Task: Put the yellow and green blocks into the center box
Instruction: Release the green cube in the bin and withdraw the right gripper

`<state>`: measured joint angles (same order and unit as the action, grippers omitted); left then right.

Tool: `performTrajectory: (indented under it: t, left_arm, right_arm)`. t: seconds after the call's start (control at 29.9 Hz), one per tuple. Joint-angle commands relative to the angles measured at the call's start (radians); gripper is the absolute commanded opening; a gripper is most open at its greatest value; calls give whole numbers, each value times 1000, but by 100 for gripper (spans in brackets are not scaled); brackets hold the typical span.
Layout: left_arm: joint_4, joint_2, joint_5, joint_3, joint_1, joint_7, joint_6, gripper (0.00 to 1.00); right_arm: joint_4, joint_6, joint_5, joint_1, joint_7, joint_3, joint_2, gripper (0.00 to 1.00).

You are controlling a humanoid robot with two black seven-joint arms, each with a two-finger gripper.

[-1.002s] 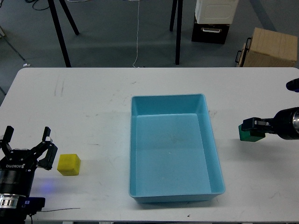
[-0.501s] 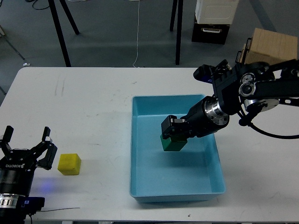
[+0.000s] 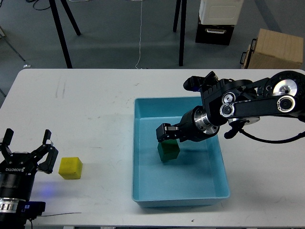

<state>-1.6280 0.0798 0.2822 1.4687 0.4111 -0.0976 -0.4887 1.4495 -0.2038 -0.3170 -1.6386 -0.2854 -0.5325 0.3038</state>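
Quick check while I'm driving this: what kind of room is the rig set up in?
Most likely a robotics lab or workshop: a plain white table on a grey floor, black stand legs behind it, and a wooden cabinet beside a black case.

white tabletop (image 3: 95,105): matt, smooth laminate look, faint grey scuffs and smudges.
light-blue rectangular plastic box (image 3: 219,157): smooth moulded plastic, soft sheen on rim and floor.
green cube block (image 3: 168,151): matt, even faces; material cannot be told.
yellow cube block (image 3: 70,168): matt, slightly soft-looking faces, perhaps foam.
right black pincer (image 3: 167,132): matt black plastic, with polished silver metal rings on the arm behind.
left black pincer (image 3: 27,150): matt black plastic fingers, white lettering on the body.
brown wooden cabinet (image 3: 278,49): dull, wood-grained.
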Motion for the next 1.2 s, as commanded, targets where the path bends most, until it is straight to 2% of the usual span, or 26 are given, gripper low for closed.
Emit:
performTrajectory:
  t: [0.0, 0.43, 0.53, 0.67, 0.77, 0.83, 0.97, 1.04, 1.17]
  left_arm:
    - [0, 0, -1, -1, 0, -1, 0, 100]
    - [7, -2, -1, -1, 0, -1, 0, 100]
    - [7, -2, -1, -1, 0, -1, 0, 100]
    - [7, 0, -1, -1, -2, -2, 0, 100]
    - [8, 0, -1, -1, -11, -2, 0, 100]
    - [7, 0, -1, -1, -12, -4, 0, 100]
    - [7, 0, -1, -1, -18, -4, 0, 100]
    - [8, -2, -3, -2, -23, -4, 0, 100]
    - [8, -2, -6, -25, -29, -4, 0, 100]
  right_arm:
    - [2, 0, 3, -1, 0, 5, 12, 97]
    - [-8, 9, 6, -1, 5, 25, 18, 97]
    - [-79, 9, 9, -1, 12, 81, 34, 97]
    - [-266, 9, 90, 32, 32, 207, 57, 97]
    - [-459, 9, 164, 120, 45, 401, 43, 97]
    - [-550, -3, 167, 211, 43, 596, 40, 97]
    - [-583, -12, 179, 380, 31, 1036, 40, 98]
    - [-584, -57, 197, 468, 26, 1225, 43, 98]
    - [-587, -105, 382, 600, 28, 1446, 64, 98]
